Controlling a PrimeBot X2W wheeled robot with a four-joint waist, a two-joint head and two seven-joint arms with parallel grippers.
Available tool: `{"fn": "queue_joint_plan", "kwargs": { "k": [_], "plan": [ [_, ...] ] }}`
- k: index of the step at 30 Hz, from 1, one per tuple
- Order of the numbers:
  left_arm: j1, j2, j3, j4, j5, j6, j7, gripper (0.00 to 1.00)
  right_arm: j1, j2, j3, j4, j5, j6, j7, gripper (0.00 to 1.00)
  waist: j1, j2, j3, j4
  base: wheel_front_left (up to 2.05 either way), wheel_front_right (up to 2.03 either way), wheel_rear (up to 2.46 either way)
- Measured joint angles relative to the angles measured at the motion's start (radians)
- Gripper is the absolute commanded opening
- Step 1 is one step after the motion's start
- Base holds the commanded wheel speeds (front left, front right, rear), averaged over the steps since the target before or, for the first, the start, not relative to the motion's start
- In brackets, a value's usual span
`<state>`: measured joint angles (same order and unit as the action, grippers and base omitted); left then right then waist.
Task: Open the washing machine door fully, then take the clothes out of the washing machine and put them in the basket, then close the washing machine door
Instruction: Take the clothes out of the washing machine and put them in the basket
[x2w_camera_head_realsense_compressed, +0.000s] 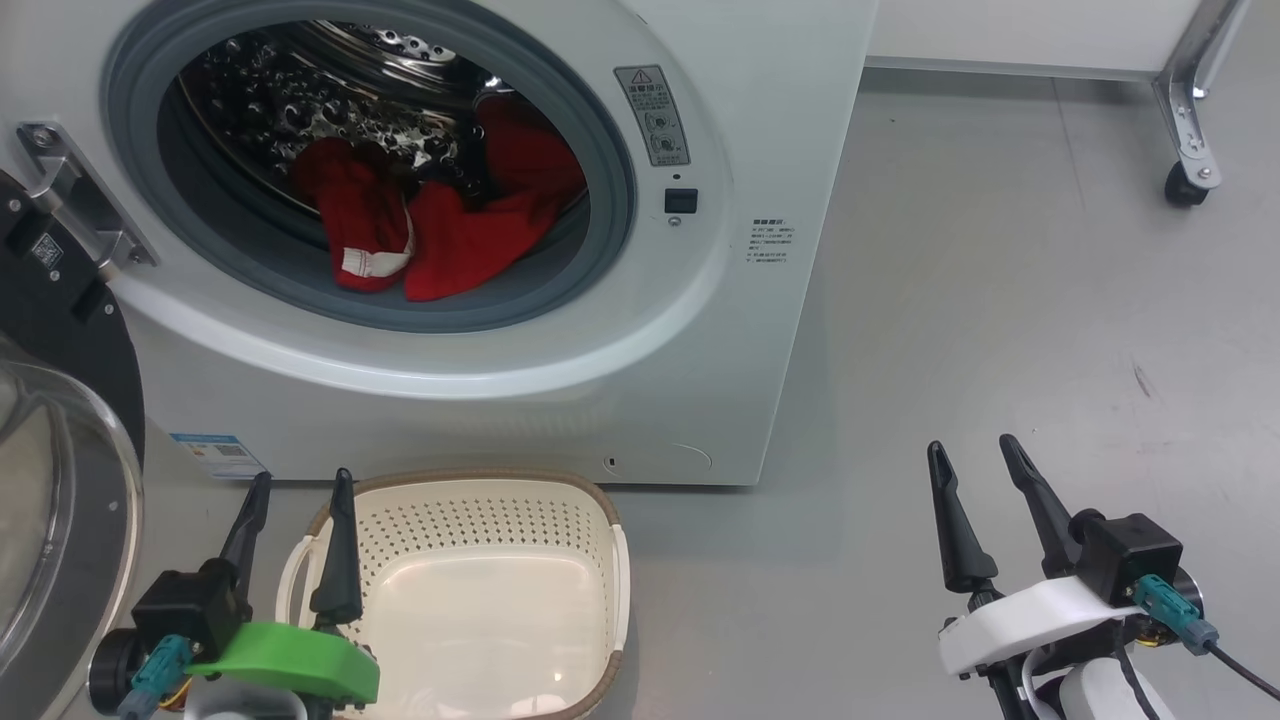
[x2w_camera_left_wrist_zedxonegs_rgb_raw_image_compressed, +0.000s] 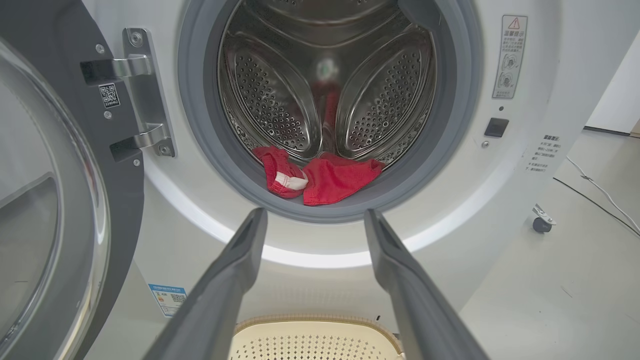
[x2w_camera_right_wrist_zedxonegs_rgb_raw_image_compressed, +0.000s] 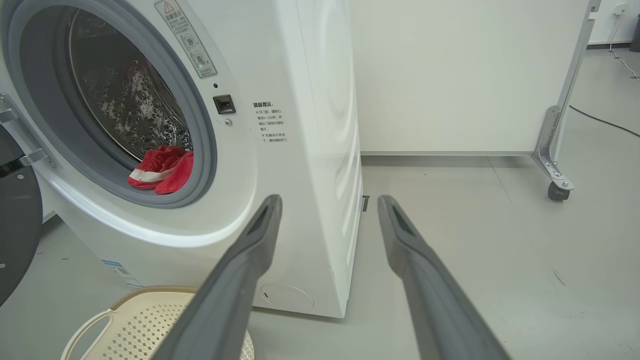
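The white washing machine (x2w_camera_head_realsense_compressed: 760, 120) stands with its door (x2w_camera_head_realsense_compressed: 60, 480) swung wide to the left, glass bowl facing out. Red clothes (x2w_camera_head_realsense_compressed: 440, 235) with white trim lie at the front of the steel drum, also seen as red clothes (x2w_camera_left_wrist_zedxonegs_rgb_raw_image_compressed: 320, 177) and red clothes (x2w_camera_right_wrist_zedxonegs_rgb_raw_image_compressed: 160, 170). The cream basket (x2w_camera_head_realsense_compressed: 610, 560) sits empty on the floor below the mouth. My left gripper (x2w_camera_head_realsense_compressed: 300, 490) hangs open above the basket's left rim, nothing between its fingers. At the lower right, over bare floor, my right gripper (x2w_camera_head_realsense_compressed: 975, 455) is open and empty too.
A white panel on a metal leg with a caster (x2w_camera_head_realsense_compressed: 1185, 185) stands at the back right. A cable (x2w_camera_left_wrist_zedxonegs_rgb_raw_image_compressed: 600, 192) runs across the grey floor to the machine's right. Open floor spreads right of the machine.
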<state>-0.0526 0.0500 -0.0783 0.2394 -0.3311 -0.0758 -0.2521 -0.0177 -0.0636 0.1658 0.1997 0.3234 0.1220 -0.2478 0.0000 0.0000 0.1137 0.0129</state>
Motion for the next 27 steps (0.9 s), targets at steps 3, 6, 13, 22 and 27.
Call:
{"fn": "queue_joint_plan", "kwargs": {
  "k": [3,6,13,22,27],
  "plan": [
    [0.000,0.000,0.002,0.000,0.000,0.000,0.000,1.00,0.000,0.000,-0.001,0.000,0.000,0.000,0.000,1.00,0.0000,0.0000,0.003,0.000,0.00,0.00,0.00],
    [0.000,0.000,0.004,0.000,0.000,0.000,0.000,1.00,0.000,0.001,-0.001,-0.001,0.000,0.000,0.000,1.00,0.0000,0.0000,0.006,0.000,0.00,0.00,0.00],
    [0.000,0.000,0.007,-0.001,0.000,-0.001,0.000,1.00,0.000,0.002,0.001,-0.004,0.000,0.000,0.000,1.00,0.0000,0.0000,0.016,-0.002,0.00,0.00,0.00],
    [-0.004,0.009,0.017,-0.014,0.013,0.006,0.000,1.00,-0.016,0.004,0.011,-0.028,0.000,0.000,0.000,1.00,0.0000,0.0000,0.062,-0.015,0.00,0.00,0.00],
    [-0.026,0.034,0.020,-0.027,0.039,0.027,0.017,1.00,-0.016,0.006,0.023,-0.040,0.000,0.000,0.000,1.00,0.0000,0.0000,0.106,-0.027,0.00,0.00,0.00]
  ]
}}
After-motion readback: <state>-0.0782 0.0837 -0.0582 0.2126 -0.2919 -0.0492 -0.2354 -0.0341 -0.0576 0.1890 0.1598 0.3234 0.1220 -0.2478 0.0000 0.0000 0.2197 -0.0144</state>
